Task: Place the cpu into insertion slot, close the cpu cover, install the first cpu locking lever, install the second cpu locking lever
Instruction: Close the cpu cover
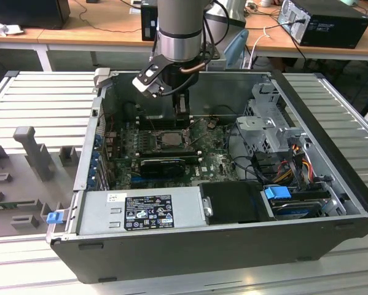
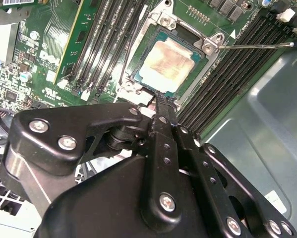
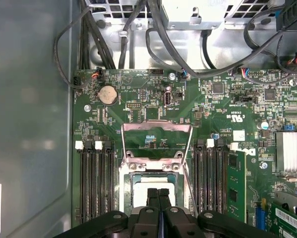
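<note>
Black metal gripper (image 2: 158, 101), fingers pinched together empty, hangs beside the seated silver-grey square cpu (image 2: 170, 64), likely placed to tip the open dark-silver hinged cpu cover (image 3: 156, 123).

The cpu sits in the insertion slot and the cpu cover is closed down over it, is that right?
No. The cpu sits in the insertion slot, but the cpu cover is open, swung back off it, as the first wrist view shows.
</note>
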You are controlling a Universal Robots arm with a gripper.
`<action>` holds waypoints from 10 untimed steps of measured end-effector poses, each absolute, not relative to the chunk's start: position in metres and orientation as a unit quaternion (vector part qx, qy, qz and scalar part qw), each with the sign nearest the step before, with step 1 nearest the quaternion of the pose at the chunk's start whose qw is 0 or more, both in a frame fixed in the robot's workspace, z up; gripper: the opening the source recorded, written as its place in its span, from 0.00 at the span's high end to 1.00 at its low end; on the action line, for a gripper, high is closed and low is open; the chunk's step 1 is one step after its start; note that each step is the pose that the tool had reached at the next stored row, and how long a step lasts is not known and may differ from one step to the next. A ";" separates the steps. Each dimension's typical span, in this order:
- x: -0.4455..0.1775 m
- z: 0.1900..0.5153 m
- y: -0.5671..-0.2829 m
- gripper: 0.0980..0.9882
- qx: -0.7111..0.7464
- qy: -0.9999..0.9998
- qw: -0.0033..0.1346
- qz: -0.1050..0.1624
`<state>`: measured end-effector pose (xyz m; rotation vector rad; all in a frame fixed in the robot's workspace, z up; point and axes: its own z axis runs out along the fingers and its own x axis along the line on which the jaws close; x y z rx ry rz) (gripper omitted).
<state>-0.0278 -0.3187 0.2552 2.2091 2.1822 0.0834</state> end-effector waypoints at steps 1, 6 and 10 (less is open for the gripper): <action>-0.028 0.257 -0.319 0.99 0.711 0.702 0.018 0.027; -0.025 0.260 -0.319 0.99 0.711 0.702 0.018 0.027; -0.024 0.263 -0.319 0.99 0.711 0.702 0.018 0.027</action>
